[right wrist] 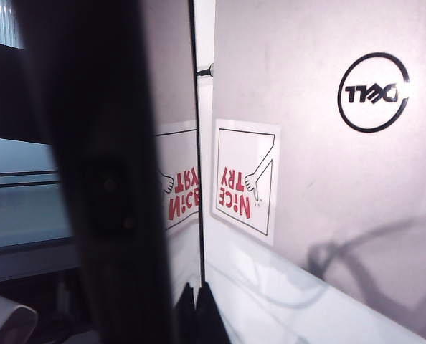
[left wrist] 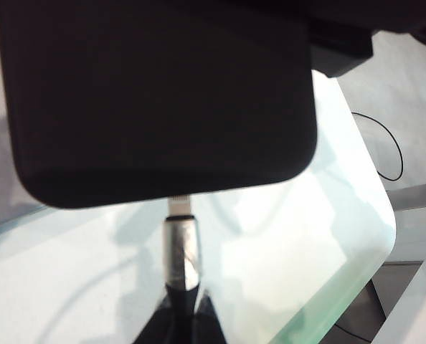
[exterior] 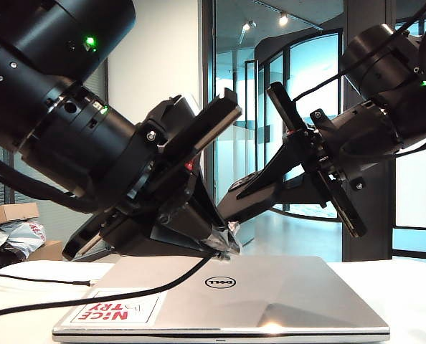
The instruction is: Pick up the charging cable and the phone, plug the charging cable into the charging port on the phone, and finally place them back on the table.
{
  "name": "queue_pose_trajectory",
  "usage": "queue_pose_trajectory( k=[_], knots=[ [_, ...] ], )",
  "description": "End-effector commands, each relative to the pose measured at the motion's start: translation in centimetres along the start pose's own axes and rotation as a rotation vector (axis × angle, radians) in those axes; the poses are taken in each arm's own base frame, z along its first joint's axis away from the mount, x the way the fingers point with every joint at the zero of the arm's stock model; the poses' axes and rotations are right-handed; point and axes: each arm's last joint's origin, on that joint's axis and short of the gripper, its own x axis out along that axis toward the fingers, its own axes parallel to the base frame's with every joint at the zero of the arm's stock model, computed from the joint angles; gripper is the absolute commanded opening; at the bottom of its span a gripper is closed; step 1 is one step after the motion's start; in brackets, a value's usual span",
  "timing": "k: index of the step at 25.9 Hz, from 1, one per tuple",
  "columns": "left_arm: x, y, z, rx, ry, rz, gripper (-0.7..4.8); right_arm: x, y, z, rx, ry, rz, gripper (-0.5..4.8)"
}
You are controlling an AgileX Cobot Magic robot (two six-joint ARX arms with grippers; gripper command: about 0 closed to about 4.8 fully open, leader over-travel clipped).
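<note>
The white table (exterior: 414, 287) is the biggest thing. A closed silver laptop (exterior: 270, 294) lies flat on it, with a round logo and a red and white sticker (exterior: 116, 309) on its lid.

Above the laptop, two big black arms lean in toward each other. The left gripper (exterior: 220, 244) comes in from the left side of the outside camera. Its jaws are squeezed tight on the shiny plug of the charging cable (left wrist: 180, 247). The thin black cord hangs down and runs across the laptop lid and off to the left.

The right gripper (right wrist: 195, 304) comes in from the right. Its jaws are pinched on the phone (left wrist: 163, 100), which is held up in the air over the laptop.

The plug's tip touches the middle of the phone's bottom edge. The picture is blurry there, so I cannot tell how far in it sits.
</note>
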Motion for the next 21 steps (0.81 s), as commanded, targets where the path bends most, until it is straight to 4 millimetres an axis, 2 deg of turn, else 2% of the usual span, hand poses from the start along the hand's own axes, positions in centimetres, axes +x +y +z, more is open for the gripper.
queue_pose_trajectory(
  k=[1, 21],
  knots=[
    [-0.05, -0.11, 0.23, 0.002, -0.018, -0.007, -0.06, -0.07, 0.71, 0.12, -0.055, -0.011, 0.034, -0.05],
    [-0.05, -0.11, 0.23, -0.002, -0.018, -0.007, -0.06, 0.47, 1.36, -0.27, -0.11, -0.031, 0.049, -0.05]
  ],
)
